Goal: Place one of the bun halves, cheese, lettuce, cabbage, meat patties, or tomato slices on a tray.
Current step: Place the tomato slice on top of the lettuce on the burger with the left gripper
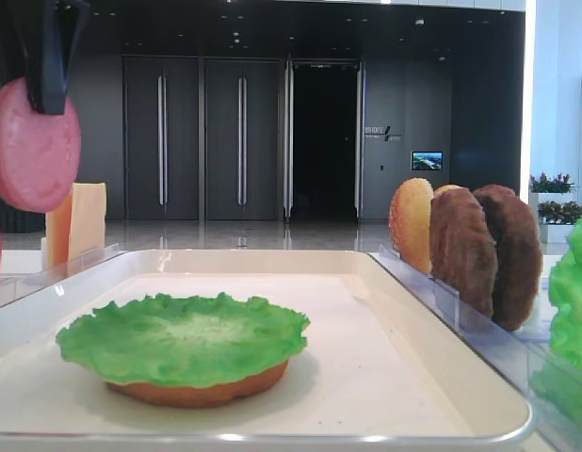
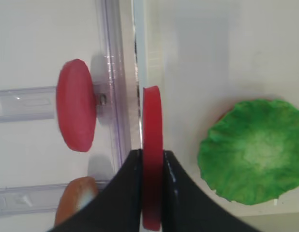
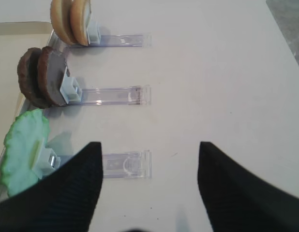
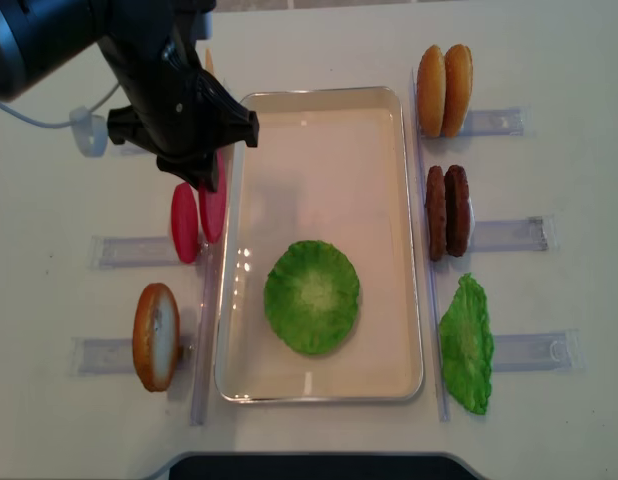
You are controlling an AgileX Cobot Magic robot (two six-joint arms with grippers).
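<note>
Your left gripper [image 2: 152, 166] is pinching a tomato slice [image 2: 151, 145] on edge, right above the tray's [image 4: 319, 100] left rim; your right gripper [image 3: 149, 159] is spread wide over the table [image 3: 217, 72]; lettuce [image 4: 312, 296] sits in the tray.

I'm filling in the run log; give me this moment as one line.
left hand: shut on tomato slice, lifted at tray left rim | right hand: open, empty | on tray: lettuce over bun half

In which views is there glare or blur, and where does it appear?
Low exterior view: glare along the tray front rim. Overhead view: pale reflections on the tray floor. Left wrist view: the left gripper and its tomato slice look soft. Right wrist view: fingers blurred.
</note>
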